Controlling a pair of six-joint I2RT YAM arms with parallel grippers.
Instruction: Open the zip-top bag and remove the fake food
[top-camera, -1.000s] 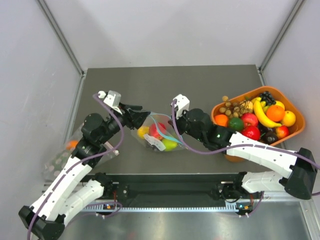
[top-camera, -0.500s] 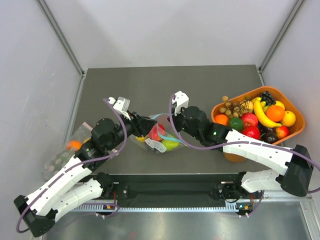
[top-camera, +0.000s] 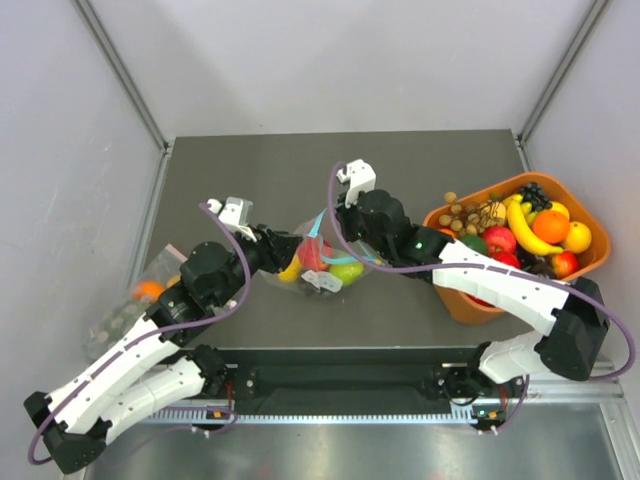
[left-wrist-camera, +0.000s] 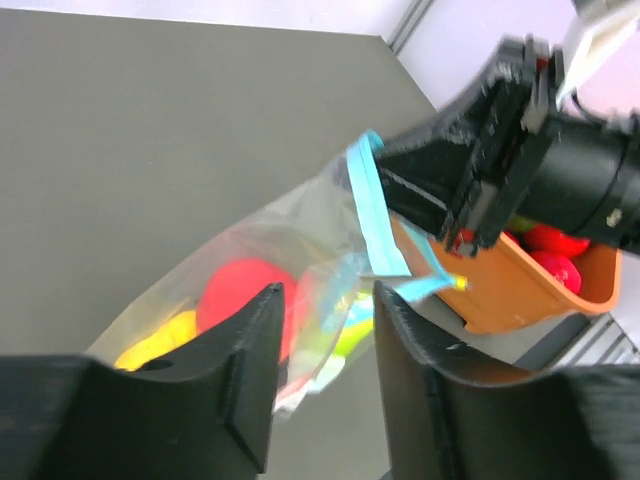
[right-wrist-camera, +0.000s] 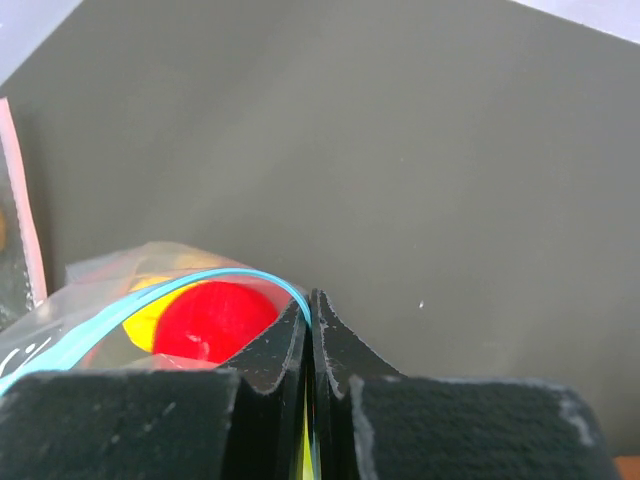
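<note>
The zip-top bag (top-camera: 322, 265) is near the table's middle, held up by its teal-blue zip strip (top-camera: 318, 226). Inside it are a red apple (top-camera: 312, 255), a lime-green fruit (top-camera: 347, 270) and a yellow lemon (top-camera: 292, 270); no grape bunch shows. My right gripper (top-camera: 335, 232) is shut on the zip strip (right-wrist-camera: 200, 285) at the bag's mouth, with the apple (right-wrist-camera: 215, 320) just beneath. My left gripper (top-camera: 287, 252) is open at the bag's left side. Its fingers (left-wrist-camera: 250, 350) straddle a loose flap of the bag (left-wrist-camera: 290, 240) without pinching it.
An orange basket (top-camera: 460, 305) full of plastic fruit stands at the right, close behind the right arm. A second clear bag (top-camera: 140, 295), with a pinkish edge strip (right-wrist-camera: 20, 200), lies at the table's left edge.
My right gripper has pulled the bag's mouth up and toward the back. My left arm has moved only a little, and its open fingers sit around the bag's flap.
</note>
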